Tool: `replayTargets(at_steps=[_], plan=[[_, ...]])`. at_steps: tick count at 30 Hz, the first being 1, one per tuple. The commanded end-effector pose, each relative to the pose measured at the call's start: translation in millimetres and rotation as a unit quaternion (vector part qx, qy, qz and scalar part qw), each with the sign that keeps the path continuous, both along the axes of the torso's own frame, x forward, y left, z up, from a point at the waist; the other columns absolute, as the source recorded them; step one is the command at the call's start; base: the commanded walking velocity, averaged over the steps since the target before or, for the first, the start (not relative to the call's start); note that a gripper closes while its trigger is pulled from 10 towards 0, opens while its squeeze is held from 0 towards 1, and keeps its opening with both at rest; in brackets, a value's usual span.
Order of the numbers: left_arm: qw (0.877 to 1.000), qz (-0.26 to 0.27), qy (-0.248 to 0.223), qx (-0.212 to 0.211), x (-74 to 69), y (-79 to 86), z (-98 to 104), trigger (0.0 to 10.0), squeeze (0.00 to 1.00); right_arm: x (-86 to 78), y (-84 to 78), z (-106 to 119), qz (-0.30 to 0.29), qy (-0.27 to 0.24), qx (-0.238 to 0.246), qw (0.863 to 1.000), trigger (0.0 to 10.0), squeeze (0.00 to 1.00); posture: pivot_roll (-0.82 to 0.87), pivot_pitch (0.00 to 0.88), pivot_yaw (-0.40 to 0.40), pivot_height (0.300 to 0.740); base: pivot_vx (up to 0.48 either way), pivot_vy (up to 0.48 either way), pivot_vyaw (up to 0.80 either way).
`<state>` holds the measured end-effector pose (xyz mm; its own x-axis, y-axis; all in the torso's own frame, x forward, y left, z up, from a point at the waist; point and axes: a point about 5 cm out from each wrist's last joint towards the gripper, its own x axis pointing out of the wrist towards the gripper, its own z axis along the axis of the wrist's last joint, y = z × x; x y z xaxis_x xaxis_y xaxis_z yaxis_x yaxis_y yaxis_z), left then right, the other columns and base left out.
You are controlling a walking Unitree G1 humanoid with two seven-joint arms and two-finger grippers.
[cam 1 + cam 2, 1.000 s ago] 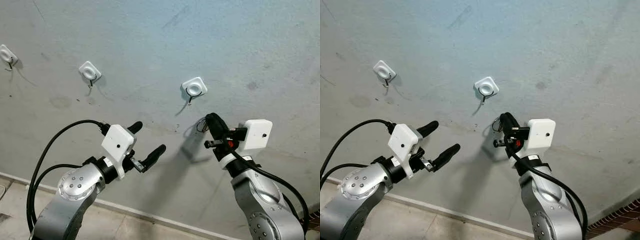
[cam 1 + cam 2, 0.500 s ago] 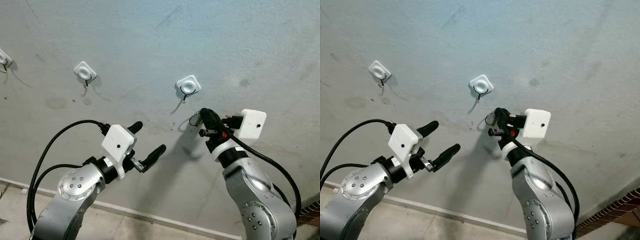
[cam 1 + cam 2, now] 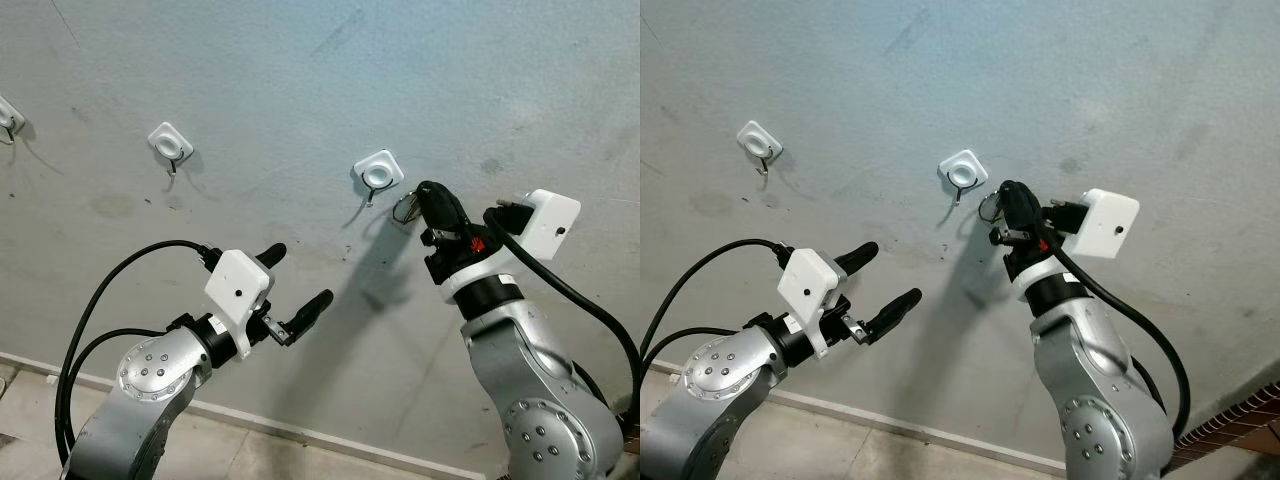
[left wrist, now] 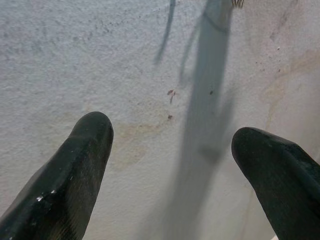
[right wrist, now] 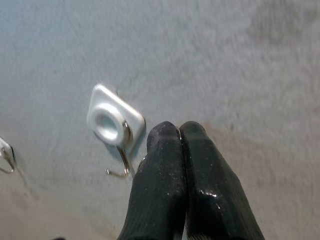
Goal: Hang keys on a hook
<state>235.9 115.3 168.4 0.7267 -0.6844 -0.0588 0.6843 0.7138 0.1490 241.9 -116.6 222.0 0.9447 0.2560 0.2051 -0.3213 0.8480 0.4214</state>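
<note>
A white square hook (image 3: 378,172) with a small metal prong is stuck on the grey wall. My right gripper (image 3: 432,195) is raised just right of it, almost level with it, shut on a thin key ring (image 3: 405,208) that pokes out toward the prong. In the right wrist view the pressed-together fingers (image 5: 175,150) sit beside the hook (image 5: 111,122), and the keys themselves are hidden behind them. My left gripper (image 3: 295,280) is held lower and to the left, open with nothing in it, facing bare wall (image 4: 170,75).
Two more white hooks (image 3: 170,143) (image 3: 5,115) are fixed on the wall further left. A pale skirting strip (image 3: 300,435) runs along the floor below. A bit of brick (image 3: 1230,430) shows at the lower right.
My right gripper has risen with the key ring, from below the hook to almost level beside it. The left arm has stayed put.
</note>
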Motion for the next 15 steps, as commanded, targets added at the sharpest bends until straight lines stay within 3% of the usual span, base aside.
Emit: replayTargets(at_steps=[1,10,15], plan=[[1.000,0.000,-0.002,0.003,-0.2,-0.1,0,10.0,0.00,-5.1,3.7,5,0.020,-0.009,0.003,1.000,10.0,0.00,0.22,0.000,-0.032,0.740,0.000,0.000,0.00],[1.000,-0.002,-0.003,0.003,-0.3,-1.2,0,10.0,0.00,-6.0,19.2,5,0.072,0.000,0.028,0.997,10.0,0.00,0.22,0.000,-0.031,0.740,0.000,0.000,0.00],[1.000,-0.002,-0.003,0.003,-0.7,-2.5,0,10.0,0.00,-1.6,23.6,5,0.068,0.001,0.027,0.997,10.0,0.00,0.23,0.000,-0.033,0.740,0.000,0.000,0.00]])
